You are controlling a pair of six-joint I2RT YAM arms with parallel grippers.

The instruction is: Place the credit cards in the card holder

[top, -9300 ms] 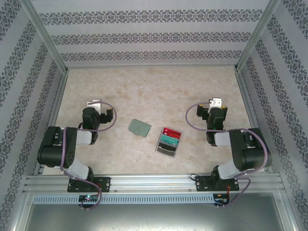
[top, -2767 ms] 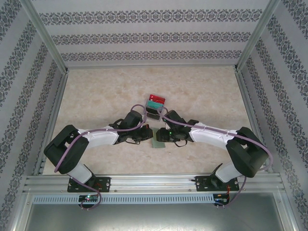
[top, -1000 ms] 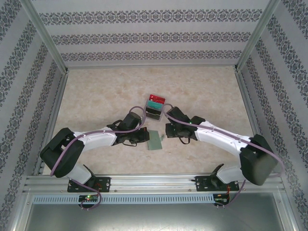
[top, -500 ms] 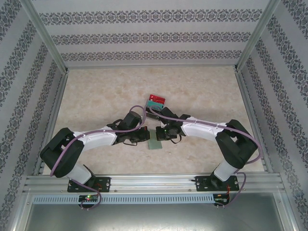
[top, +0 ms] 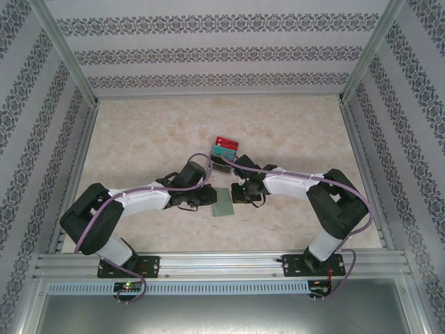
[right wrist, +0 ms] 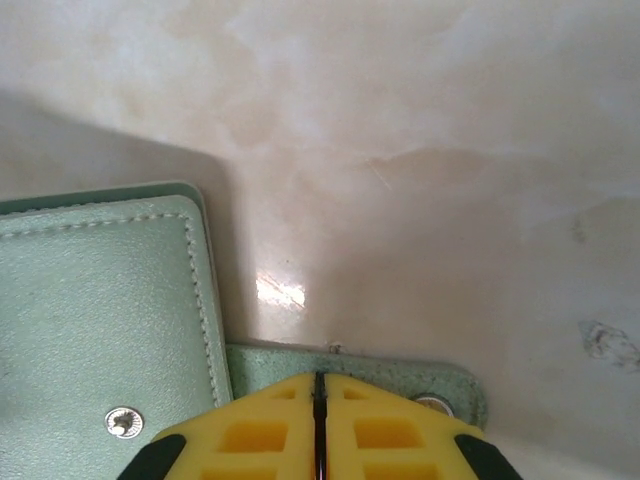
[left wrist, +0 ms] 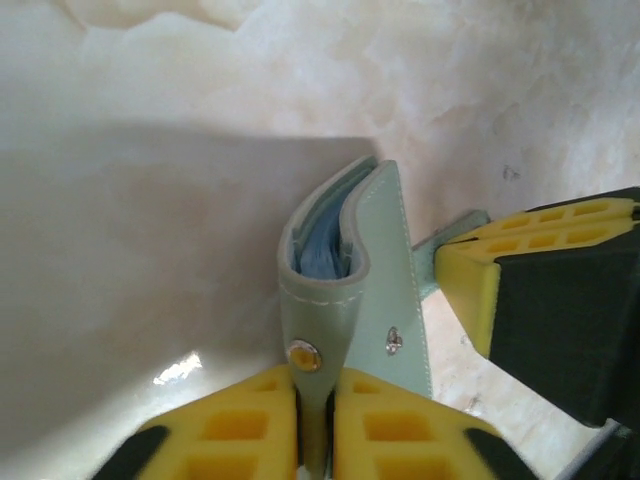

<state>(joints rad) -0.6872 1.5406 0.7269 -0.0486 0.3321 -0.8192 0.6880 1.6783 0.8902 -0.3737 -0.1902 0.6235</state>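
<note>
Since a second ago the right arm has drawn its elbow in and brought its hand close against the card holder (top: pixel 223 202); the holder and the clear box (top: pixel 212 157) lie where they did.

That box stands on the counter (top: pixel 139 139) with the credit cards (top: pixel 224 149) in it in a row: a red card (top: pixel 227 142) at the far end, a teal one in the middle, and a dark one (top: pixel 220 162) at the near end.

The holder lies just on the near side of the box, with its long axis running roughly toward it. In the left wrist view its two leaves bow apart and pale blue lining shows in the gap.

The left hand (left wrist: pixel 312 405) is clenched on the holder's folded spine at its snap stud (left wrist: pixel 303 355). Its arm lies low and stretched out, reaching in from the box's near left.

The right hand (right wrist: pixel 318 400) has its fingers pressed together, tips over the holder's flap (right wrist: pixel 290 365); I cannot tell whether they press on it. Its arm is bent sharply at the elbow, and the forearm lies clear of the box's near right corner.
</note>
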